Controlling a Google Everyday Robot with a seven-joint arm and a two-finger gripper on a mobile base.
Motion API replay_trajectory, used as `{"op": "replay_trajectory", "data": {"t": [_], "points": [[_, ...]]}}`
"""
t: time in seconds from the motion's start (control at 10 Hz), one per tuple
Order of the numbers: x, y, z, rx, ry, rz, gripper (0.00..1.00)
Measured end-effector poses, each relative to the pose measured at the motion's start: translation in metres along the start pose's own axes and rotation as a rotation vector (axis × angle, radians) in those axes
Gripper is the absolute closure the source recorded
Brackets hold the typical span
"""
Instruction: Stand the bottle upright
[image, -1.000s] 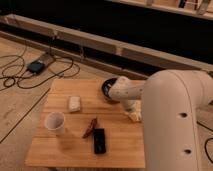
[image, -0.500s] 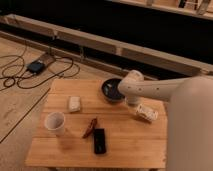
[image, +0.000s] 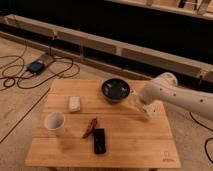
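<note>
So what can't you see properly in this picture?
All in the camera view:
- The bottle: partly covered by the gripper, which is right of the dark bowl. I can't tell if the bottle is lying or standing.
- The robot arm: cut off by the right edge.
- The small red thing on the table: too blurred to name.

The light wooden rectangular table (image: 131, 146) bears a small whitish plastic bottle (image: 149, 111) right at the gripper (image: 143, 105). A dark round bowl (image: 116, 90) stands just left of the gripper. Farther left are a flat white rectangular block (image: 74, 103), a white mug (image: 54, 122), a reddish curved item (image: 90, 128) and a black flat device (image: 99, 141).
</note>
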Motion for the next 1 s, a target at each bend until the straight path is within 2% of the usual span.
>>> {"op": "replay_trajectory", "data": {"t": [0.2,0.5,0.8,1.0], "points": [[-0.005,0.001,-0.016,-0.001,0.139,0.066,1.0],[0.004,-0.001,-0.025,0.011,0.291,0.129,1.0],[0.008,0.002,-0.027,0.028,0.39,0.162,1.0],[0.009,0.007,-0.024,0.039,0.426,0.17,1.0]]}}
